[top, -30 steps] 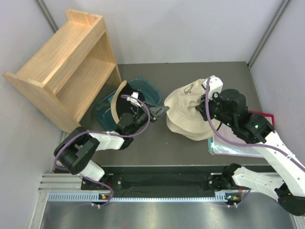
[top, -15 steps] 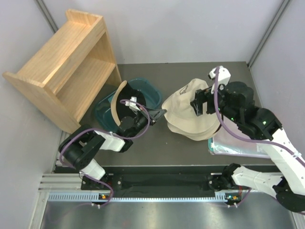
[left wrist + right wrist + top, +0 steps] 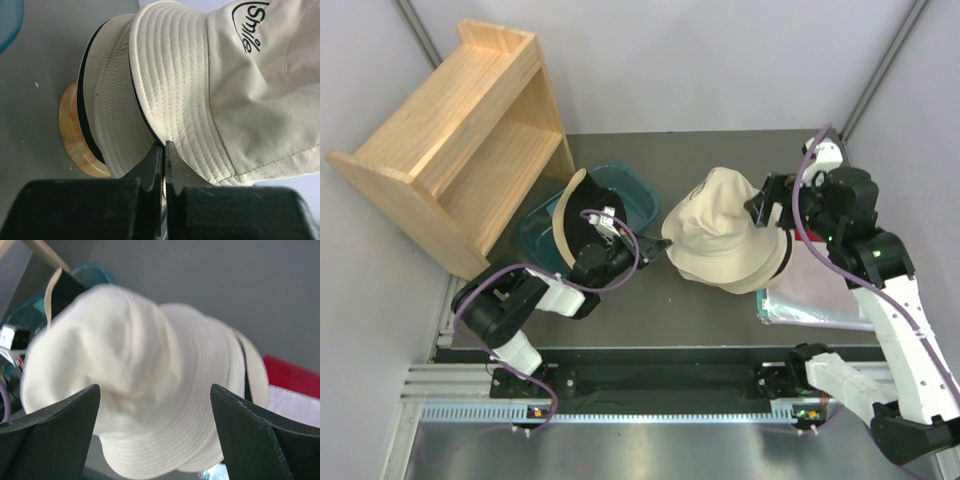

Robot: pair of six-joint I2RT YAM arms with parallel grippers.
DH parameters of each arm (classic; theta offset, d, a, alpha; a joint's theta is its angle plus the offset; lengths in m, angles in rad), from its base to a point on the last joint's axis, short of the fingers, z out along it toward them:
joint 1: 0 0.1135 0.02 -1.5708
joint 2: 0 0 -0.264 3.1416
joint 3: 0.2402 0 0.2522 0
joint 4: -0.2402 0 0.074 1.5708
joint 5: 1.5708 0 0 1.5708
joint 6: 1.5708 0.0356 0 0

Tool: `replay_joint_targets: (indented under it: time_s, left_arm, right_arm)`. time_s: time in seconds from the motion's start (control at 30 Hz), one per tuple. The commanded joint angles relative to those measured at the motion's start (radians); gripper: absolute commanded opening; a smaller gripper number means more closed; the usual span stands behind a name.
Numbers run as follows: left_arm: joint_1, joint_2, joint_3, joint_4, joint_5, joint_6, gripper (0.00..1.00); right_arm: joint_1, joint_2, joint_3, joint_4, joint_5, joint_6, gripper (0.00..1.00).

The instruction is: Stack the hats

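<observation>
A cream hat with a "Smile" logo lies on top of another cream hat on the round wooden stand. My left gripper is shut on the edge of the top hat's brim at the stack's left side. My right gripper hovers open just above and right of the stack, its fingers spread wide and apart from the top hat. Another hat, cream with black lining, stands on edge in the teal tub.
A wooden shelf unit stands at the back left. A red-rimmed tray with clear plastic sits right of the stack and under its edge. The booth's walls close in the table on both sides.
My right gripper has opened, let go of the top hat and drawn back up to the right. The hat has settled on the stack. My left gripper stays shut at the brim.
</observation>
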Motion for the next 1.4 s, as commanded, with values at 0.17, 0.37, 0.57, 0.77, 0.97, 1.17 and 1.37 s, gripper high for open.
replay_joint_targets:
  time_s: [0.17,0.37,0.57,0.77,0.97,1.17,1.37]
  left_arm:
    - [0.002,-0.066,0.067,-0.160,0.025,0.127,0.00]
    - [0.002,-0.089,0.075,-0.196,0.022,0.156,0.00]
    - [0.002,-0.103,0.089,-0.216,0.029,0.165,0.00]
    - [0.001,-0.137,0.092,-0.259,0.017,0.191,0.00]
    - [-0.001,-0.155,0.095,-0.283,0.014,0.203,0.00]
    - [-0.004,-0.155,0.101,-0.288,0.009,0.209,0.00]
    - [-0.028,-0.112,0.127,-0.286,0.008,0.225,0.00]
  right_arm:
    - [-0.129,-0.218,-0.343,0.127,-0.165,0.229,0.83]
    - [-0.138,-0.365,-0.453,0.156,-0.164,0.359,0.81]
    - [-0.138,-0.415,-0.523,0.149,-0.148,0.431,0.80]
    - [-0.138,-0.433,-0.565,0.126,-0.151,0.442,0.81]
    - [-0.138,-0.435,-0.638,0.216,-0.210,0.477,0.79]
    - [-0.138,-0.441,-0.680,0.281,-0.228,0.485,0.70]
    - [-0.138,-0.510,-0.699,0.322,-0.159,0.516,0.25]
